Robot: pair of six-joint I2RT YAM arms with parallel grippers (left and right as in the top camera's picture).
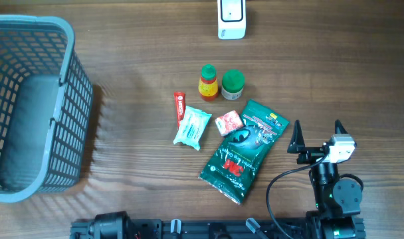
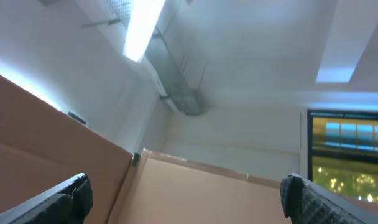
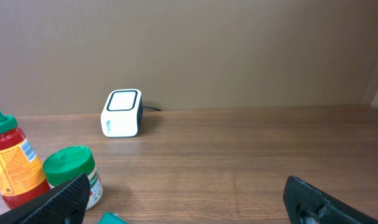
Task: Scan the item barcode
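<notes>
Right claw (image 1: 317,133) is held well above the surface at about 4 o'clock, fingers spread wide apart, just beside the big green bag (image 1: 244,149) but not touching it. I see that bag lying flat, slanted, its top corner toward 1 o'clock. The other goods crowd its 11 o'clock side: a small pink packet (image 1: 229,121) touching the bag's upper edge, a white-teal wipes pack (image 1: 192,127) at the packet's 9 o'clock, and a red tube (image 1: 179,106) against the wipes pack's upper left corner. At 12 o'clock of these stand a red sauce bottle (image 1: 208,82) with a green cap and a green-lid jar (image 1: 232,85), side by side, upright. The white scanner (image 1: 231,18) is at the far 12 o'clock edge, well apart from the goods; in the right wrist view it faces me in front of a brown wall. A grey basket (image 1: 29,106) fills the 9 o'clock side. Left claw (image 2: 186,190) is tipped upward at a ceiling light (image 2: 142,28) and a cardboard panel (image 2: 46,137), fingers wide apart.
</notes>
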